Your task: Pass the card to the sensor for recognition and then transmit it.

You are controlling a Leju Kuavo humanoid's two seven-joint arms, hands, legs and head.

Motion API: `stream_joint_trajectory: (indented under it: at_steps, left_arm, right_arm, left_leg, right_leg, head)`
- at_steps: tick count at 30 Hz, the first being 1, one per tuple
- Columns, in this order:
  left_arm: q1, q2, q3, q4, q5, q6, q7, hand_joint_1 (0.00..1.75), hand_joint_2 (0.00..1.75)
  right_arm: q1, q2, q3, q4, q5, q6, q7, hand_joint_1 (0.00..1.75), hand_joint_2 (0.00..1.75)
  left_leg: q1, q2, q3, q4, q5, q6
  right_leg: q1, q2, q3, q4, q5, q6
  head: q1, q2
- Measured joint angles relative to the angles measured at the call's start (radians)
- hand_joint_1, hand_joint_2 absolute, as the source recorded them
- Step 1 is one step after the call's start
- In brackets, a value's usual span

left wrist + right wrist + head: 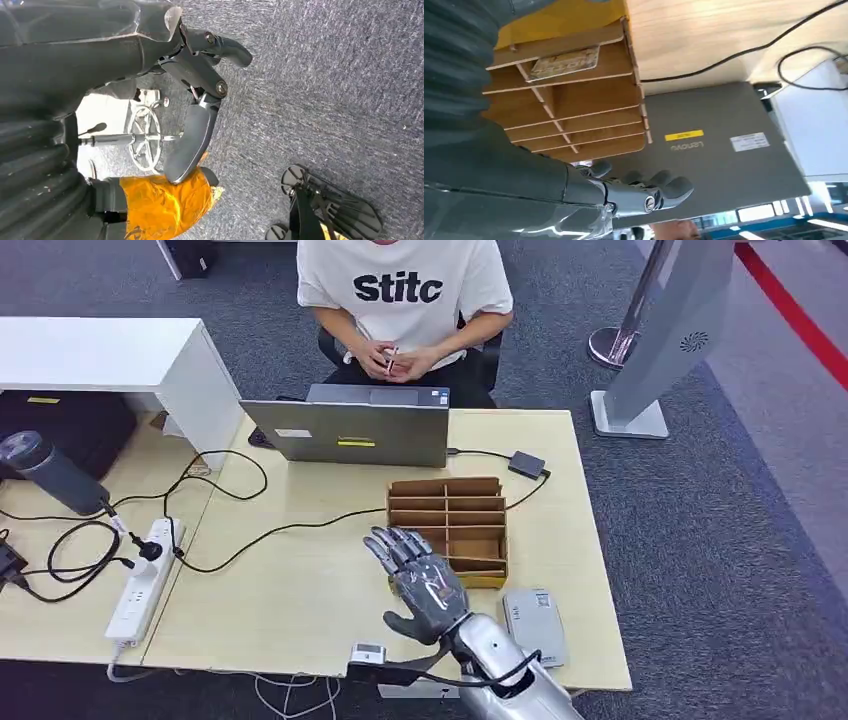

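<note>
At the near edge of the wooden table [300, 590] the right hand [420, 580] is raised above the tabletop with its fingers [395, 545] spread apart, and it holds nothing. Just to its right, near the table edge, a flat grey sensor [535, 625] lies on the wood. A small white device [368, 651] sits at the edge on the other side of the arm.

Directly beyond the hand stands a brown wooden organizer [450, 525] with several slots. In the right wrist view, the card [565, 64] lies flat inside one compartment of the organizer, at the end next to the hand.

Behind the organizer is an open grey laptop [360, 430], its lid toward the robot, with a black cable [280, 530] running across the table. A person [405, 300] in a white shirt sits behind the table.

The left hand [195, 115] hangs over grey carpet [325, 90], fingers loosely apart and empty.
</note>
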Motion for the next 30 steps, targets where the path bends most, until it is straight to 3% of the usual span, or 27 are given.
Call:
stream_joint_trajectory:
  at_steps: [15, 30]
  left_arm:
    - [0.000, -0.001, 0.000, 0.000, 0.000, 0.003, 0.000, 0.00, 1.75]
    - [-0.001, -0.001, 0.000, 0.000, 0.000, 0.013, -0.001, 0.00, 1.75]
  right_arm:
    - [0.055, 0.014, -0.097, -0.034, 0.064, -0.024, -0.003, 0.00, 1.75]
    - [0.074, 0.020, -0.152, -0.028, 0.152, -0.053, 0.039, 0.00, 1.75]
  left_leg:
    - [0.000, 0.000, 0.000, 0.000, 0.000, 0.000]
    - [0.000, 0.000, 0.000, 0.000, 0.000, 0.000]
  right_leg:
    - [0.000, 0.000, 0.000, 0.000, 0.000, 0.000]
    - [0.000, 0.000, 0.000, 0.000, 0.000, 0.000]
  head:
    - [0.000, 0.000]
    - [0.000, 0.000]
